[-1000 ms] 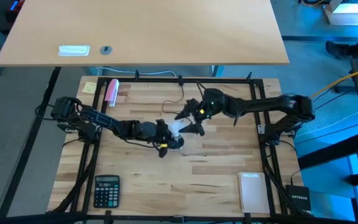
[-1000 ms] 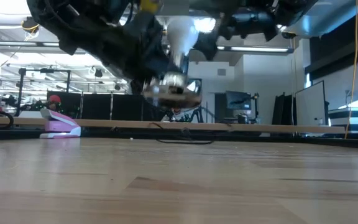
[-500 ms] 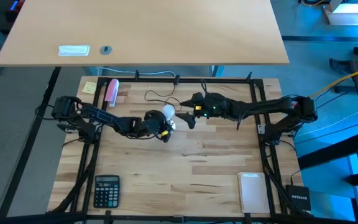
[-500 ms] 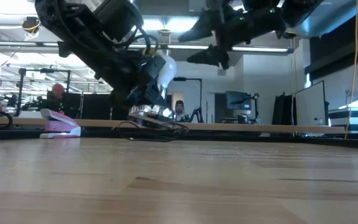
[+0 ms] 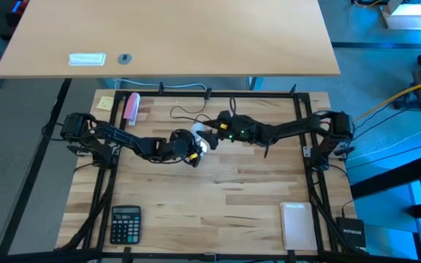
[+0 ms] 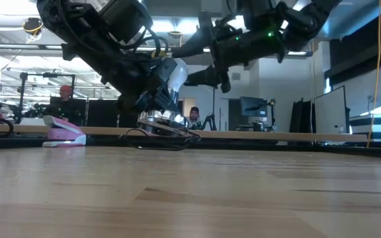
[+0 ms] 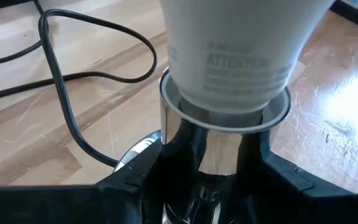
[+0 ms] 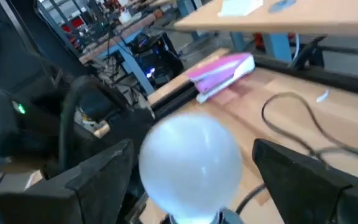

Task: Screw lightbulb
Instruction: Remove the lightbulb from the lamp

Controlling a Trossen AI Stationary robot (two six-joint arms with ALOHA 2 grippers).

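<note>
At the middle of the bench, toward its far edge, your left gripper (image 5: 188, 150) is clenched on the silver socket (image 7: 224, 140), holding it tilted just above the wood while the lightbulb (image 5: 198, 134) sits with its neck in the socket's mouth. Your right gripper (image 5: 212, 134) has its fingers (image 8: 294, 171) spread wide on either side of the bulb's white dome, not visibly touching the glass in the right wrist view.

Whether the threads have caught cannot be told; the base is hidden inside the socket.

The first risk is a cross-thread. The socket leans, so if your right wrist turns on a different axis from the bulb, the base could bind or ride up out of the socket instead of seating.

The second is a slip. The dome is smooth and round; a closing grip set off-centre could squeeze it sideways, and a loosely seated bulb might tip out and drop to the bench.

The third is the black cord (image 5: 188, 112), which loops toward the far edge just beside the work. Twisting the socket along with the bulb would wind it up.

A pink-and-white object (image 5: 131, 107) near the far-left corner and the calculator (image 5: 126, 223) at the near-left corner lie well apart from all this.
</note>
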